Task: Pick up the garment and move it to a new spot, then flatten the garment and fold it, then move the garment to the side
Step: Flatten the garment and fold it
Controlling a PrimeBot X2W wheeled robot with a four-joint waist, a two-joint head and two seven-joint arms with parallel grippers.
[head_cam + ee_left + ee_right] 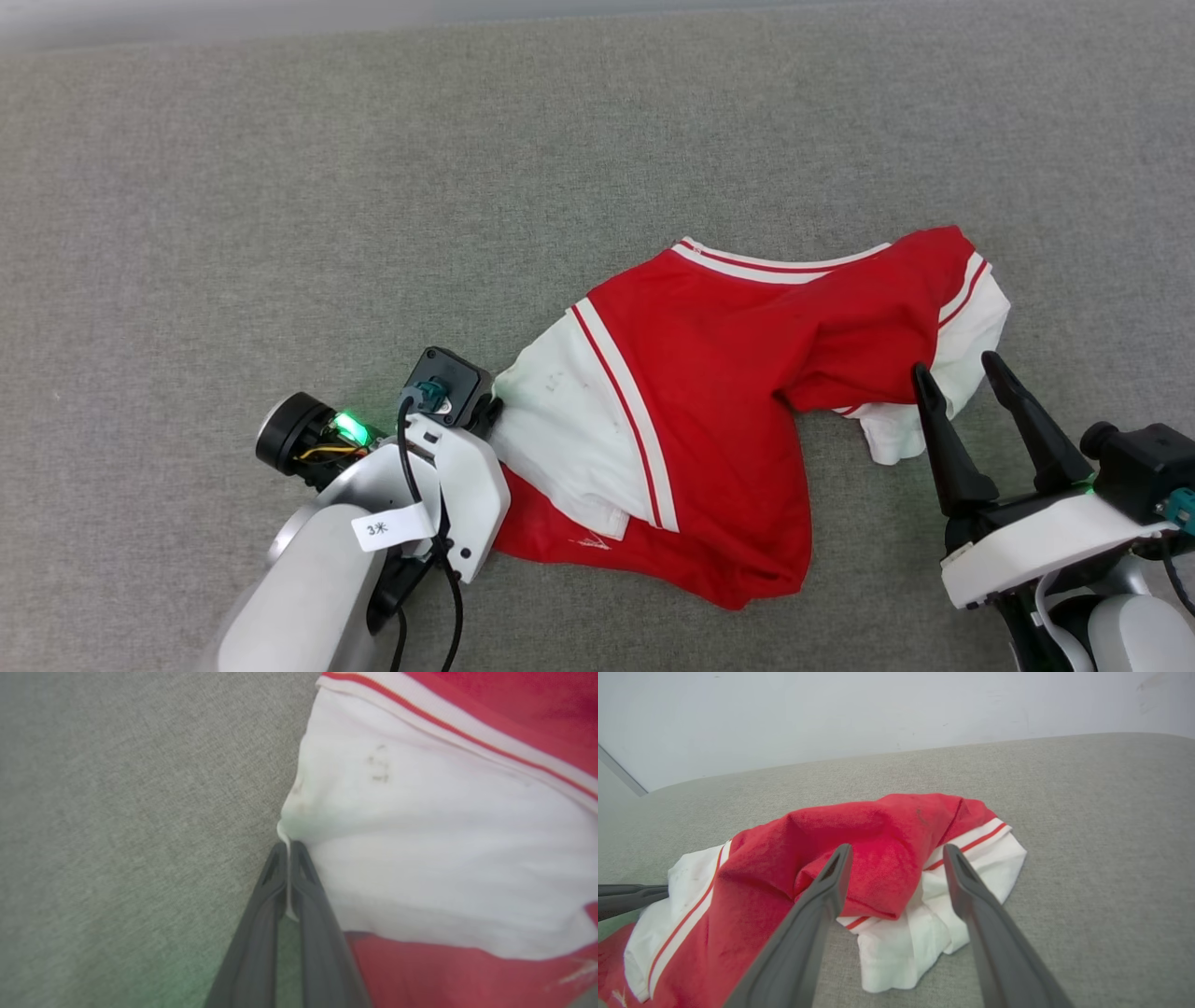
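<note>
Shirt (728, 401): red body, white short sleeves, red-white stripe trim. Crumpled, not flat; red body bunched in ridge over right-side sleeve. Lies on grey cloth surface (280, 187). Left-side sleeve edge pinched in left gripper (289, 845).

A: Quick, your left arm (317, 579)?
B: Silver-white shell, white tag (385, 528) marked "3米", black cable (457, 607) over the wrist, green light (348, 427), yellow wires (322, 452).
A: Black parts?
B: Round black knob (283, 432), square black box (448, 378) with a teal plug (429, 392). Your left gripper (289, 848): two long dark grey fingers (261, 933), hollowed near the tips.
A: Right side?
B: Your right gripper (954, 366): same dark pointed fingers, white base (1036, 546), black block (1144, 467) behind it, teal connector (1184, 511) at the edge, pale grey forearm (1144, 635) below.
</note>
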